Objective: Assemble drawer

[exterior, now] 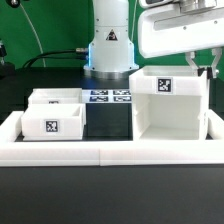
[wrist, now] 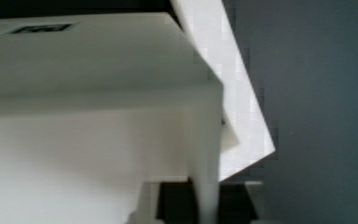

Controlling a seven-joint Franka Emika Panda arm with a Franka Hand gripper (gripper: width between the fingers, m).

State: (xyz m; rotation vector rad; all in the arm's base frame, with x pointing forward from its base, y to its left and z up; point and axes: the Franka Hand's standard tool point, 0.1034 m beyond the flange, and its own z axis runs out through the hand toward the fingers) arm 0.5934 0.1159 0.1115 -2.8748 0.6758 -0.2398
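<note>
The tall white open-fronted housing (exterior: 168, 105) stands at the exterior view's right and carries a square tag near its top. Two small open-top boxes sit at the left, one in front (exterior: 55, 123) and one behind it (exterior: 55, 98). My gripper (exterior: 211, 70) reaches down onto the top of the housing's right side wall. In the wrist view the thin white wall (wrist: 220, 100) runs between my two dark fingers (wrist: 181, 205), and my gripper (wrist: 217, 205) is shut on it. Another tag (wrist: 39, 28) shows on the housing there.
The marker board (exterior: 108, 97) lies on the black table between the boxes and the housing. A long low white border wall (exterior: 110, 152) runs along the front and up both sides. The arm's base (exterior: 110, 45) stands behind the marker board.
</note>
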